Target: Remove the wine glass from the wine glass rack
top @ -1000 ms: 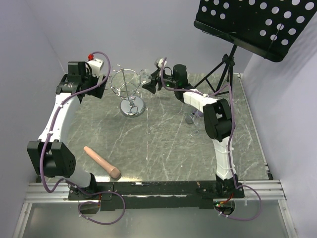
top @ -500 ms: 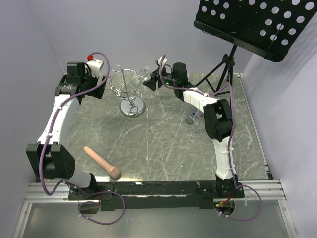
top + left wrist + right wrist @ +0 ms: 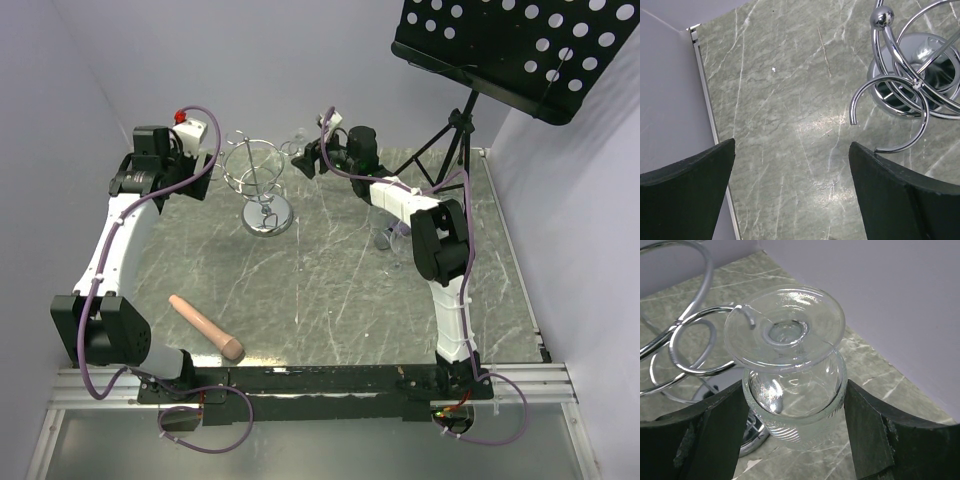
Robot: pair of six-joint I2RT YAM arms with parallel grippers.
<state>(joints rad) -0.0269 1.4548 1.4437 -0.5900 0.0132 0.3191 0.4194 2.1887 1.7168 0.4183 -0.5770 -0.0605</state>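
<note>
Start at the left. The left gripper (image 3: 791,150) hangs above the table (image 3: 330,290), just left of the wine glass rack (image 3: 256,182). Its fingers (image 3: 687,172) are spread wide with only bare marble between them.

A wooden rod (image 3: 205,327) lies near the front left corner, well apart from both grippers.

The rack stands upright on its round shiny base at the back of the table.

On its right side you find the wine glass (image 3: 790,385). It is upside down, foot uppermost. In the right wrist view the end of one wire loop curls over the foot beside the stem, so the glass is not yet clear of the rack.

The right gripper (image 3: 792,405) is closed on the bowl of the glass, one finger pressed to each side.

Far right, a black music stand (image 3: 520,50) rises behind the table's back corner.
</note>
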